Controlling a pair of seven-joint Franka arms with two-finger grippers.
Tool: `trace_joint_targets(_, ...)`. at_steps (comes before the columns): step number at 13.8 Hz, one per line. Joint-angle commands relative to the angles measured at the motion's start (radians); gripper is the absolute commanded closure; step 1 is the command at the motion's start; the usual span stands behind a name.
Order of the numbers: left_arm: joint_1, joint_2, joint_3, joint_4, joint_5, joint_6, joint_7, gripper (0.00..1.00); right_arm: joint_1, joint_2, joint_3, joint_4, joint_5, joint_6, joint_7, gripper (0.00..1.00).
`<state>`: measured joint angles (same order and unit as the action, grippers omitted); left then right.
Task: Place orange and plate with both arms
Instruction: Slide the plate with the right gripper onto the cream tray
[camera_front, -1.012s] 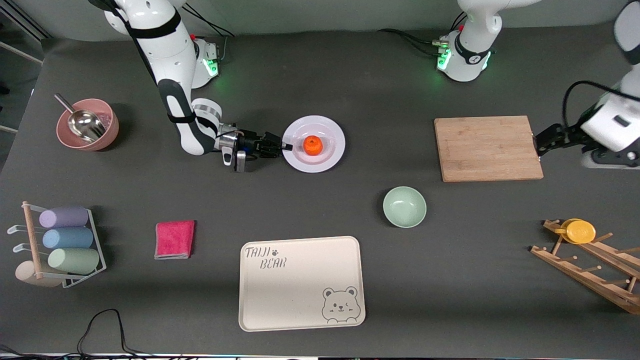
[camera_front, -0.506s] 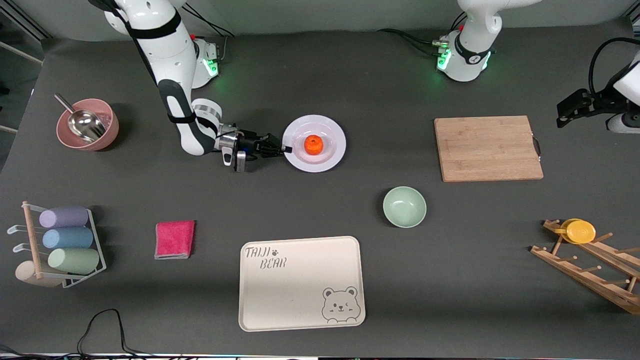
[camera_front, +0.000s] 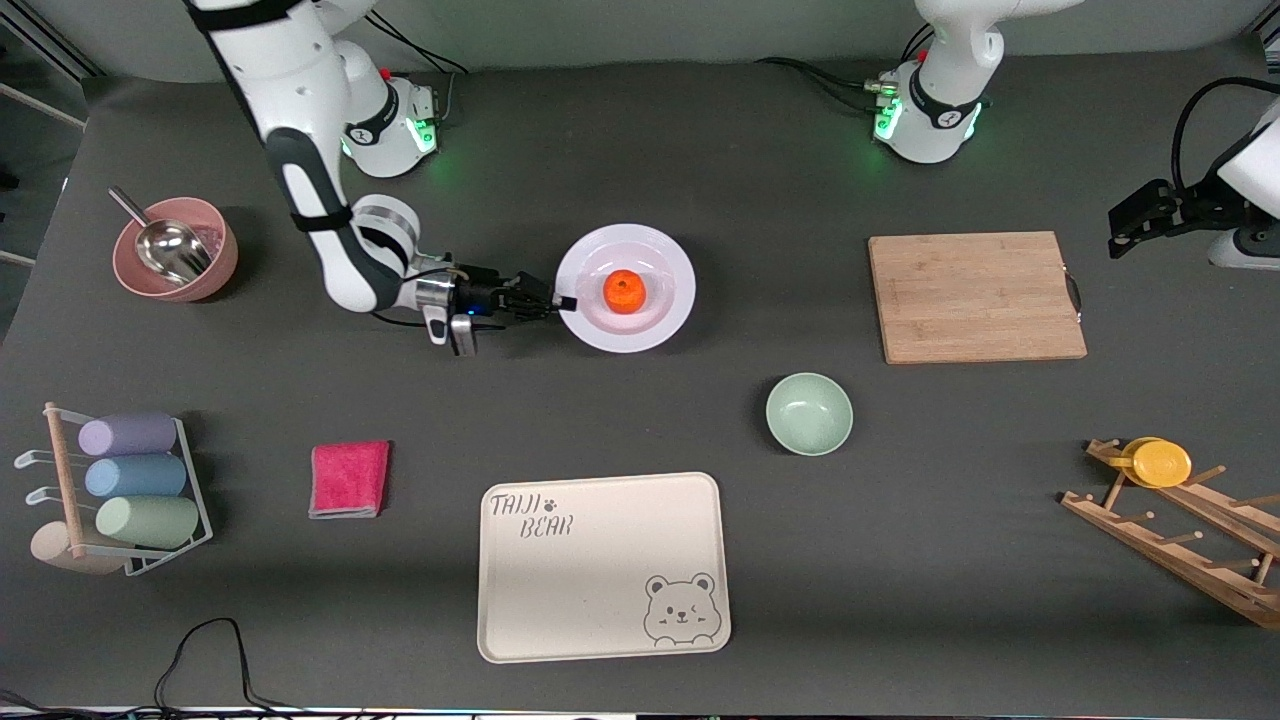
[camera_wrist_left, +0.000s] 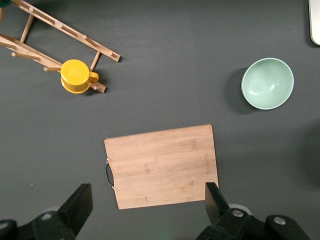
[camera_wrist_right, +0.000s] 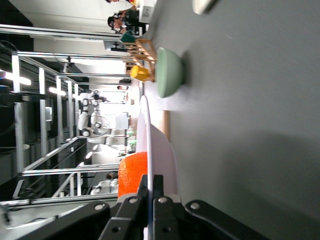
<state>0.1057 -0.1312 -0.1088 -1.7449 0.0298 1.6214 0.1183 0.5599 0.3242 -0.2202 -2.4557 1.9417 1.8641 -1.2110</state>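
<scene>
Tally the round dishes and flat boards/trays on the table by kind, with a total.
Plates: 1, plate, orange on it
Bowls: 2, green bowl, pink bowl
Cutting boards: 1, cutting board
Trays: 1, bear tray
Total: 5

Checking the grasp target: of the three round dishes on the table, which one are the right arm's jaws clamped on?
The plate, pale and shallow with the orange on it. The right gripper pinches its rim; the green bowl and pink bowl sit untouched.
</scene>
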Motion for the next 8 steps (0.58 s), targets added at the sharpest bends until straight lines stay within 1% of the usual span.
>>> trace_joint_targets(1,-0.009,-0.011,-0.037,-0.004,0.057,0.028,0.011,0.0,-0.057,-0.1,0.002,-0.008,-0.09,-0.002,0.1,1.0)
trace_joint_targets(2,-0.007,-0.019,-0.055,-0.004,0.064,0.011,-0.002,0.0,-0.061,-0.094,0.001,0.007,-0.098,-0.002,0.108,1.0)
trace_joint_targets(3,-0.006,-0.019,-0.057,-0.011,0.064,0.009,-0.005,0.0,-0.063,-0.076,0.001,0.038,-0.098,-0.002,0.11,1.0)
trace_joint_targets(4,-0.001,-0.018,-0.057,-0.019,0.061,0.014,-0.008,0.0,-0.064,-0.033,0.001,0.087,-0.098,-0.002,0.111,1.0)
trace_joint_targets(6,0.003,-0.018,-0.057,-0.019,0.058,0.011,-0.009,0.0,-0.075,0.085,-0.01,0.229,-0.098,-0.002,0.116,1.0)
trace_joint_targets(8,0.003,-0.018,-0.057,-0.024,0.055,0.006,-0.009,0.0,-0.084,0.191,-0.011,0.396,-0.098,-0.002,0.218,1.0)
